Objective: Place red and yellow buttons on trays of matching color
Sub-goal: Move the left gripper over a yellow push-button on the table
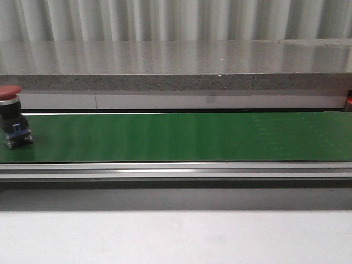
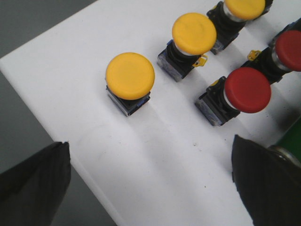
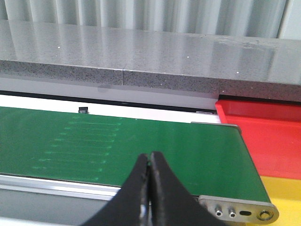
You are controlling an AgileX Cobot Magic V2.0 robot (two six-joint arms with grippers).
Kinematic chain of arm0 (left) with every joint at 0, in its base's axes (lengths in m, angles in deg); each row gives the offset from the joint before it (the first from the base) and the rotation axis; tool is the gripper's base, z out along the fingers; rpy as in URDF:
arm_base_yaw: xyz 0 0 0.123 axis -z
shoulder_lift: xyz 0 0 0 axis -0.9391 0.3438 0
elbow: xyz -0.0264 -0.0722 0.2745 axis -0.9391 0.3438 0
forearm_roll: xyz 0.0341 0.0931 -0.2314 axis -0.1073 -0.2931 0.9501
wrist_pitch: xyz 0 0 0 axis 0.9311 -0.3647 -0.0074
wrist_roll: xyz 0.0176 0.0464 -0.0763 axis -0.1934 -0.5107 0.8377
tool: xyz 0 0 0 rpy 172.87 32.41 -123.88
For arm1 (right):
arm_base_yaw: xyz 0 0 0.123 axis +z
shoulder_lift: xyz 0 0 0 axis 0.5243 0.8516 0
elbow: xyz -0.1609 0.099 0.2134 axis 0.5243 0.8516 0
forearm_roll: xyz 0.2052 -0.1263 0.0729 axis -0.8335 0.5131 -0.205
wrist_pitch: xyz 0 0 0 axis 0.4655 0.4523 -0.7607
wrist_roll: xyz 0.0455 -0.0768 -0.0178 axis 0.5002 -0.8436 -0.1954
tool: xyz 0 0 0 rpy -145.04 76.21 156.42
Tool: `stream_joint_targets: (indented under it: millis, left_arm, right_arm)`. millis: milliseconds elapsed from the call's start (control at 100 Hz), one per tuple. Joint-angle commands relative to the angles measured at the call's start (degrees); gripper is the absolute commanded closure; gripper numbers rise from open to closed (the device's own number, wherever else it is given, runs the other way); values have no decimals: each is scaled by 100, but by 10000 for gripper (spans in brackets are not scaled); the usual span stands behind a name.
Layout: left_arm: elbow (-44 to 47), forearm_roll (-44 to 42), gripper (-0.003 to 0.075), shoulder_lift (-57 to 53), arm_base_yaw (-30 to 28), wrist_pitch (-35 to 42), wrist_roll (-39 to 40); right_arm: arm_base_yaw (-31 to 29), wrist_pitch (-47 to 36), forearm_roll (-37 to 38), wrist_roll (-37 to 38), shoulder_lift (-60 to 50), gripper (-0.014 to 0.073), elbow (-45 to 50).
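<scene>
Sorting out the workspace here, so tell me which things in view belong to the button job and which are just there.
Job:
red button
yellow buttons
red buttons
red tray
yellow tray
green conveyor belt

Just there:
grey stone ledge
white table

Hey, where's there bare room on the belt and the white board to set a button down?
The green conveyor belt is bare from the red-capped push button at its left end rightward. The white board is free beside the nearest yellow-capped push button; toward the red-capped buttons it is crowded.
</scene>
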Motion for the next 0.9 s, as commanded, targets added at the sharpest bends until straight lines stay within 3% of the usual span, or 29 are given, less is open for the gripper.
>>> stream_joint_targets:
  millis: [0, 370, 890]
  left_arm:
    - [-301, 16, 70, 215, -7, 357, 45]
    - [-425, -5, 70, 1238, -7, 493, 55]
    - [-532, -5, 70, 1399, -260, 1051, 55]
  right_arm:
    - [3, -474, 56, 1, -85, 659, 11]
    - [3, -474, 56, 1, -85, 659, 11]
    - [3, -474, 56, 1, -85, 659, 11]
